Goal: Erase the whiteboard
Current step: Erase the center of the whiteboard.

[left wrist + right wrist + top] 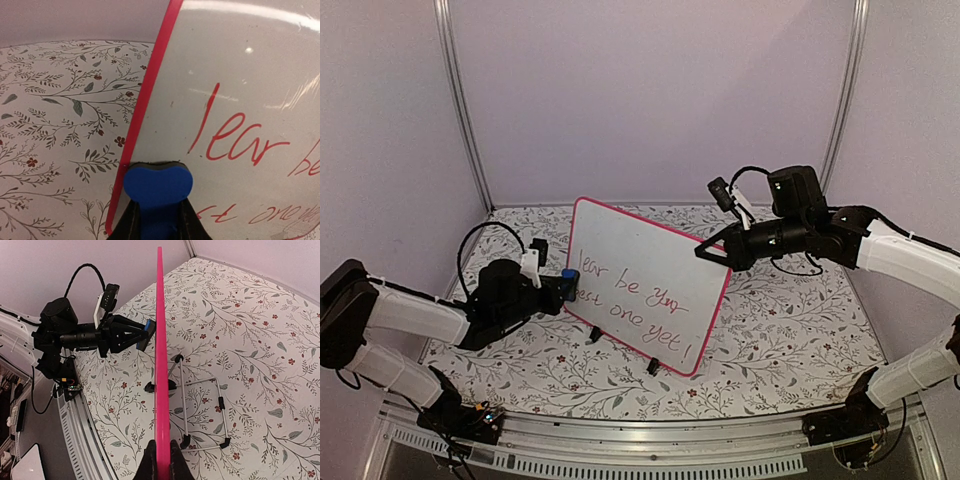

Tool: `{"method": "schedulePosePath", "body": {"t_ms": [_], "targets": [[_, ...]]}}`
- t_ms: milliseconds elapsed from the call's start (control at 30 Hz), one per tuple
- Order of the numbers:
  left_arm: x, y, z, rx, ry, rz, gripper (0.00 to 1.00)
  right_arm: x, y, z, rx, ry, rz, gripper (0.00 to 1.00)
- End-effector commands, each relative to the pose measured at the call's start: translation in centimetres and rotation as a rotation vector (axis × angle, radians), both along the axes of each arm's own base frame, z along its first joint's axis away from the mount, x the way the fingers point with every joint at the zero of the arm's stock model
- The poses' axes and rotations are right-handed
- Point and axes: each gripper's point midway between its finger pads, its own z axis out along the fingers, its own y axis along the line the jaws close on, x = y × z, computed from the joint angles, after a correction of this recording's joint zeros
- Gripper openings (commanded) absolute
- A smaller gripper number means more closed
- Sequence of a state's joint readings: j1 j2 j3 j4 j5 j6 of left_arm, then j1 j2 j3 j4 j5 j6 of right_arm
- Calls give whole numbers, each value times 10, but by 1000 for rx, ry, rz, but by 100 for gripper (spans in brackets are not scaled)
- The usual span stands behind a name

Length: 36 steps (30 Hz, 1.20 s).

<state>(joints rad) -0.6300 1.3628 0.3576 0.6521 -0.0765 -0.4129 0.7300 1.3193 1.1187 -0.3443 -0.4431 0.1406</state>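
Nearest, along the front of the bench (790,340), a ribbed aluminium rail (640,432) carrying both arm bases. Beyond it, a white cloth printed with grey twigs and small red flowers.

Next out, on the left, the left end effector (560,286), clenched on a small blue eraser (567,281). From its own wrist camera, a blue block with a dark felt face, pinched between 2 black fingers (131,225) and set against the board face low down, just inside the left edge.

Mid bench, the whiteboard (650,290): glossy white, thin pink-red frame, rounded corners, standing on 2 small black feet (593,335) and leaning back. Behind it on the cloth, a thin wire stand (202,410) with black caps.

Red handwriting in 2 lines, roughly "Year be your" above "...est one yet!". First letter unclear; start of the lower line covered by the eraser.

On the right, the right end effector (715,252), clamped on the upper right edge of the frame. Edge-on from the right wrist, a pink strip with 1 dark finger (150,465) on either side.

Farthest, pale lilac walls (650,90) with 2 metal uprights (460,100).
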Motion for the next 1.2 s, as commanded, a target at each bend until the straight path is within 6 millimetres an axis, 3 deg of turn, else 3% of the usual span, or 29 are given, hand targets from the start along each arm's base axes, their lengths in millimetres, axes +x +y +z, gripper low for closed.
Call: {"method": "schedulePosePath", "body": {"t_ms": [0,300,767,1167], "targets": [[-9,8,-28,25,83,3,14,-14,0,-5,-18,-5,64,0],[-9,0,-17,22,52,-37,14,-15,0,-4,-16,-4,68,0],[19,-18,47,14,-78,-50,15,-15,1,-6,-16,0,71,0],[37,-21,86,37,-153,-27,15,-15,1,-6,-15,-1,74,0]]}}
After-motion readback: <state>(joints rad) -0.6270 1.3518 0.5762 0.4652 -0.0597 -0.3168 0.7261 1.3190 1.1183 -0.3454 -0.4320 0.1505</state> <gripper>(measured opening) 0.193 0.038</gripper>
